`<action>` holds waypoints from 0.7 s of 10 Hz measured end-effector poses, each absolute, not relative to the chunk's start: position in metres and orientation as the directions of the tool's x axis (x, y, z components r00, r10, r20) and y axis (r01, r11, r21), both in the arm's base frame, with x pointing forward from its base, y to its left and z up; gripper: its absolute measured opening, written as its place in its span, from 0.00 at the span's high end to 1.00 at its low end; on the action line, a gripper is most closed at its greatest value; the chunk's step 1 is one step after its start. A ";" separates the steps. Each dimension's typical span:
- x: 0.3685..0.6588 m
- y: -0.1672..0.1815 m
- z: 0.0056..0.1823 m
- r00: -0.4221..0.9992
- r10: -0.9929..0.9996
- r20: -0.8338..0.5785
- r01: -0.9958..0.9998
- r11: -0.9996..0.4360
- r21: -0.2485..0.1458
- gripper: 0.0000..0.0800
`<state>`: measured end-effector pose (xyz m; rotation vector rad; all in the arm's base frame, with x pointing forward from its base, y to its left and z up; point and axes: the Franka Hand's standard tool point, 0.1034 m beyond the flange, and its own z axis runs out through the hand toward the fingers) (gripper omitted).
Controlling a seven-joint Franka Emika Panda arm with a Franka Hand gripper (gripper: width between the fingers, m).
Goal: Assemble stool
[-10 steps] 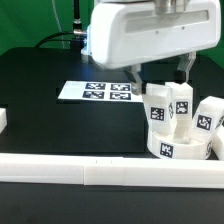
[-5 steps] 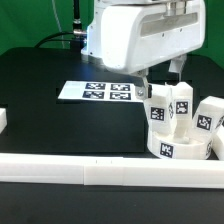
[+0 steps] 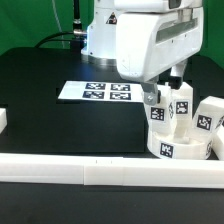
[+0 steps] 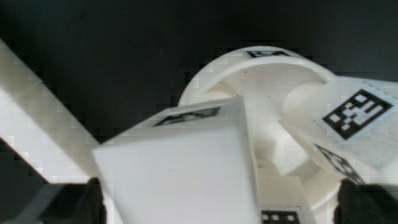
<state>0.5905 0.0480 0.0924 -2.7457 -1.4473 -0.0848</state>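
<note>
**Gripper low over the stool's upright legs**

Our gripper (image 3: 166, 88) hangs at the upright legs on the stool, with the arm's bulky white housing (image 3: 130, 38) filling the upper middle of the exterior view. We see one dark finger (image 3: 147, 96) beside the nearer leg and another by the farther one; the jaws stand wide open and have hold of nothing.

We find the white plastic round disc seat (image 3: 178, 146) on the black table (image 3: 50, 125), toward the exterior view's right, just behind the long white border rail (image 3: 90, 172) that runs across the front. A black-and-white tag shows on its side wall. Two white blocky legs stand upright in it side by side: one tagged leg (image 3: 158, 108) nearer the exterior view's left and a second tagged leg (image 3: 181, 104) just beside it. A third white blocky leg (image 3: 208, 118) leans tilted at the seat's right edge, touching it.

The flat white marker board (image 3: 95, 91) lies well to the exterior view's left of the seat.

From the wrist view we see a leg top (image 4: 187, 160) very close, with the seat (image 4: 267, 75) behind it.
</note>
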 end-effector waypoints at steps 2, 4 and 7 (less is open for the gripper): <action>0.591 0.046 0.093 0.561 0.825 0.066 0.827 -0.562 -0.005 0.35; 0.592 0.041 0.093 0.551 0.832 0.067 0.834 -0.552 0.000 0.58; 0.592 0.040 0.092 0.588 0.806 0.067 0.808 -0.589 -0.004 0.58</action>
